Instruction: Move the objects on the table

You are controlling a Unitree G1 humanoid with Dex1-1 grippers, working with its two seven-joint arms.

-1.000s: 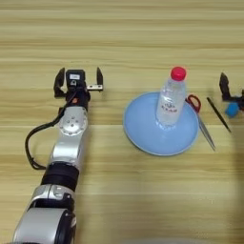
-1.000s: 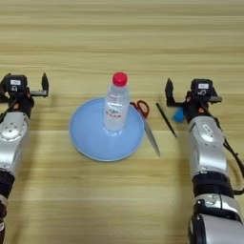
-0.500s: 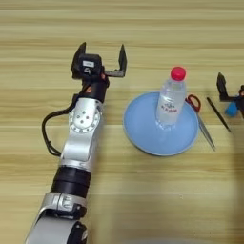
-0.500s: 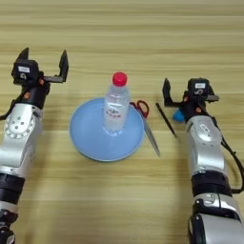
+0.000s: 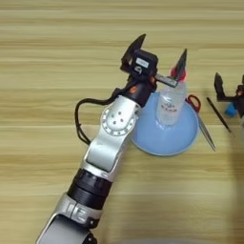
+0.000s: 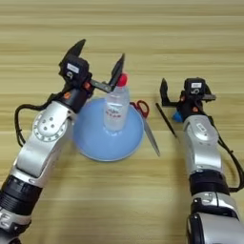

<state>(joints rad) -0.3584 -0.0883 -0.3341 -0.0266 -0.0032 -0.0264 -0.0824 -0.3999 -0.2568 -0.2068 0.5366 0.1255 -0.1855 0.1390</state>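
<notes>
**Spotter:** Right eye view gives you the clearest read. Your water bottle (image 6: 116, 106) stands upright on the light-blue plate (image 6: 95, 143), a little toward the plate's 1 o'clock, red cap up. Standing like that, its neck is open to a grasp from the side.

**Operator:** And my left gripper?

**Spotter:** Your left gripper (image 6: 97, 59) is up at the bottle's 10 o'clock, fingers spread wide, one tip close beside the cap. Nothing is pinched between them. I'd judge you are not yet lined up to close on the bottle's upper part, but I can't tell whether that finger touches the cap.

**Operator:** How does the arm lie?

**Spotter:** Your left forearm runs from the 7 o'clock corner diagonally up across the table (image 6: 143, 28), wrist crossing the plate's left rim.

**Operator:** Right side?

**Spotter:** Your right gripper (image 6: 183, 88) sits parked at the plate's 3 o'clock, fingers apart, with the blue block (image 6: 177, 116) just beside it. Red-handled scissors (image 6: 145, 121) lie against the plate's right rim, and a black pen (image 6: 166, 120) lies between them and that arm.
</notes>
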